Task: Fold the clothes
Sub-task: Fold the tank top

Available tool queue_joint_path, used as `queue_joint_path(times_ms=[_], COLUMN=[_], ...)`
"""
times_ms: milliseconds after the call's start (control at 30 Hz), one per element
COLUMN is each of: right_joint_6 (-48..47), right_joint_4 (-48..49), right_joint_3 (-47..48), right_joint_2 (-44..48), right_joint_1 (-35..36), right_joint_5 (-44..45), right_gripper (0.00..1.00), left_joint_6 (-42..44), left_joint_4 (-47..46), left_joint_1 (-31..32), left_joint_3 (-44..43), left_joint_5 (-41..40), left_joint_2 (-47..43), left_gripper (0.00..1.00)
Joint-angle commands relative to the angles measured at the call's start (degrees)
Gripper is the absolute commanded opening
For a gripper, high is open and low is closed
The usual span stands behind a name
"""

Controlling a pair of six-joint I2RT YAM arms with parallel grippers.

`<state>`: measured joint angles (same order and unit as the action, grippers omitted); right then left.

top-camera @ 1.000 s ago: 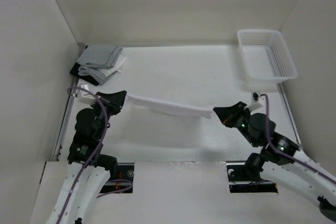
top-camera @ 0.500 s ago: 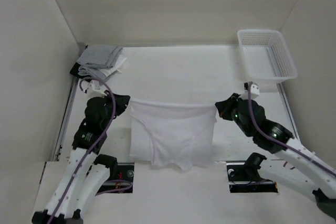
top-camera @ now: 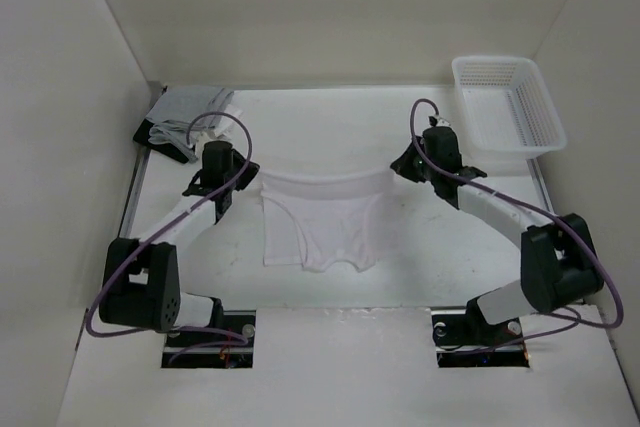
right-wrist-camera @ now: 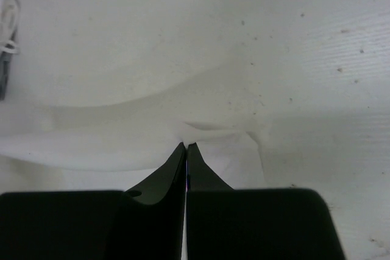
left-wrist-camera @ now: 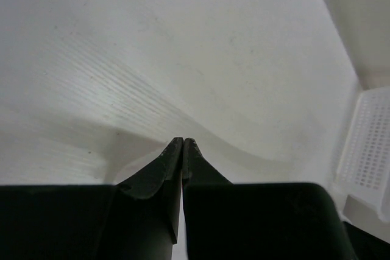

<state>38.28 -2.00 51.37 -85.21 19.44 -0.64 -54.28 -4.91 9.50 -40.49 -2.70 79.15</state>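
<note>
1. Left gripper (top-camera: 246, 183): clamps fully closed on the shirt (top-camera: 320, 232), at the far corner on its 9 o'clock side.
2. From the left wrist, left gripper (left-wrist-camera: 183, 142): shows both fingertips pressed together with no gap. Hard to make out where white cloth ends and white table begins just past the tips.
3. Right gripper (top-camera: 394, 169): also clamps fully closed, pinching the shirt's far corner on the 3 o'clock side.
4. From the right wrist, right gripper (right-wrist-camera: 186, 145): meets tip to tip, with a small bunch of shirt (right-wrist-camera: 109, 144) puckered right at the tips and a band of cloth running off toward 9 o'clock.
5. Shirt: sits at the middle of the table (top-camera: 330, 122), between the two grippers. Hangs by its far edge, which dips in a shallow curve from one pinch to the other.
6. Below that edge: drapes toward 6 o'clock and spreads on the table, narrower than the span between the grippers, with an uneven near hem.
7. Both arms: reach out from the near edge toward 12 o'clock, wrists turned inward toward each other across the shirt.
8. Basket (top-camera: 515, 151): stands in the 1 o'clock corner, well apart from the shirt, just beyond the right gripper; appears too at the right edge of the left wrist view (left-wrist-camera: 365, 150).
9. Stack of cloths (top-camera: 190, 112): lies in the 11 o'clock corner, near the left gripper and not touching it.
</note>
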Motion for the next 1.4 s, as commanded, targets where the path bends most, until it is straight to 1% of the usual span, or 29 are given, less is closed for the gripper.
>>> queue_joint_path(times_ms=[0,133,267,400,533,700,767,933,1000,1067,1167,1200,1267,1333,1367], right_joint_6=[-1.0,0.5,2.0,4.3,7.8,11.5,12.9,15.7,16.6,18.4,20.5,21.4,22.9,22.8,22.5], right_joint_4=[6.0,6.2,5.4,1.5,-3.4,-9.1,-9.9,-12.9,-13.3,-14.0,-14.8,-15.1,-15.6,-15.8,-15.8], right_joint_3=[-1.5,-13.3,-22.4,-27.6,-30.5,-31.0,-31.4,-31.1,-31.2,-31.7,-32.5,-33.0,-34.4,-33.8,-33.3], right_joint_2=[7.5,16.9,24.8,31.8,38.0,40.1,40.5,39.8,39.8,40.3,40.7,40.7,40.7,40.8,40.8], right_joint_1=[0.9,3.7,6.0,8.1,11.1,13.4,14.5,15.0,15.7,16.8,18.4,19.1,20.1,20.9,21.3], right_joint_5=[-1.2,1.9,2.5,3.5,5.3,6.6,7.1,7.8,7.9,8.2,8.7,9.2,10.5,11.5,12.0], right_gripper=[0.01,0.01,0.02,0.02,0.01,0.0,0.0,0.0,0.0,0.0,0.0,0.03,0.14,0.29,0.34], left_joint_6=[-0.8,-1.4,-2.1,-2.1,-1.3,-1.6,-2.8,-4.7,-6.2,-7.3,-7.7,-7.8,-7.9,-8.0,-7.9], left_joint_4=[-6.5,-4.1,2.2,10.8,18.8,27.7,29.3,35.9,38.6,40.6,42.7,42.9,43.0,43.5,43.7], left_joint_1=[0.4,1.4,0.5,-0.7,-0.9,0.6,3.2,10.9,13.0,14.7,15.6,15.9,16.6,17.5,17.7], left_joint_3=[0.0,9.4,17.7,21.8,23.3,26.0,26.6,25.9,25.7,25.2,24.1,24.1,24.0,23.6,23.3], left_joint_5=[0.9,2.0,3.5,4.5,5.9,7.2,6.7,-0.4,-3.5,-6.3,-8.7,-8.9,-8.9,-10.2,-11.6], left_joint_2=[-7.9,-18.4,-30.8,-43.0,-51.3,-59.2,-61.4,-61.1,-61.5,-63.1,-65.0,-65.0,-64.1,-63.9,-64.1], left_gripper=[0.01,0.01,0.01,0.01,0.01,0.01,0.01,0.02,0.03,0.03,0.04,0.05,0.09,0.18,0.22])
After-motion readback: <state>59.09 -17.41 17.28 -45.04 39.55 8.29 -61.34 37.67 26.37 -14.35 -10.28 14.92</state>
